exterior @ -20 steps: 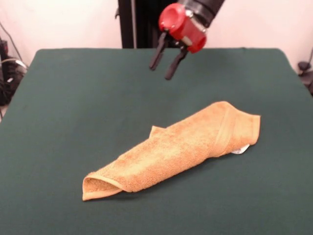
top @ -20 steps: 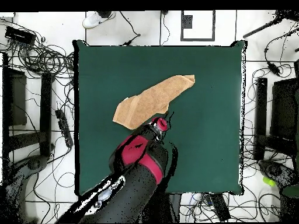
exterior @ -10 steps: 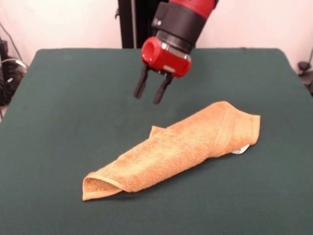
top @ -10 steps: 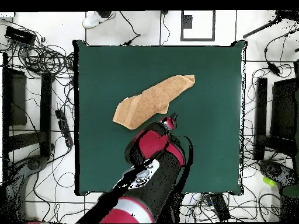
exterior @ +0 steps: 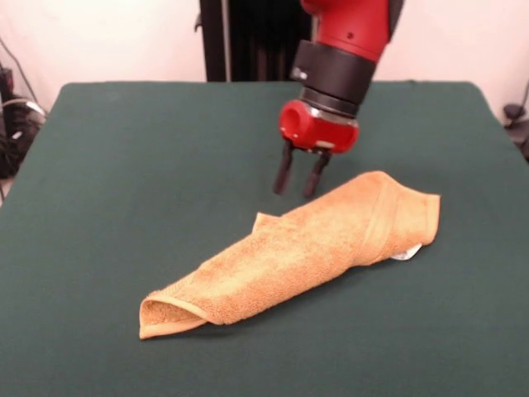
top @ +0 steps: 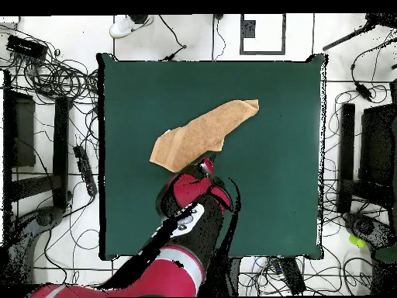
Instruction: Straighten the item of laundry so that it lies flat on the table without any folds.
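The orange-tan towel (exterior: 306, 248) lies folded over into a long roll, slanting from the front left to the middle right of the dark green table (exterior: 124, 165). A woven band shows near its right end, and a small white tag (exterior: 406, 252) peeks out under it. In the overhead view the towel (top: 203, 134) lies mid-table. My gripper (exterior: 296, 186) hangs just behind the towel's far edge, open and empty, its fingertips low over the felt. In the overhead view the gripper (top: 205, 164) is at the towel's near edge.
Cables and equipment lie on the floor around the table (top: 287, 202) on the left (top: 46, 77) and right (top: 364, 116). A shoe (top: 128, 27) shows at the top edge of the overhead view.
My gripper has come down and moved toward the towel, from high over the far side of the table to just behind the towel's far edge. The towel has not moved.
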